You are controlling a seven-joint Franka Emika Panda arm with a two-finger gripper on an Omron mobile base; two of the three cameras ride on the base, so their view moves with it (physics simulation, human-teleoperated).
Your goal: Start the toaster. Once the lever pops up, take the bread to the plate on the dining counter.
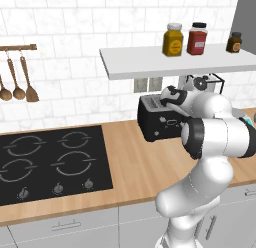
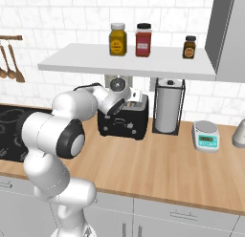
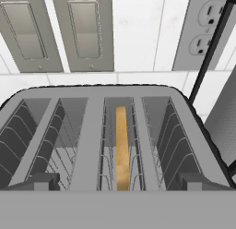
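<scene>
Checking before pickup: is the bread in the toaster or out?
In. The bread stands on edge inside one slot of the toaster, between the wire guides.

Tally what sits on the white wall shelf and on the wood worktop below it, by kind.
Jars on the shelf: 3, yellow, red, brown
Toaster: 1
Paper towel holder: 1
Kitchen scale: 1
Grey item, partly in view: 1
Total: 7

toaster (image 1: 159, 123) front partly behind arm, bread (image 3: 121, 147) mostly sunk in slot
</scene>
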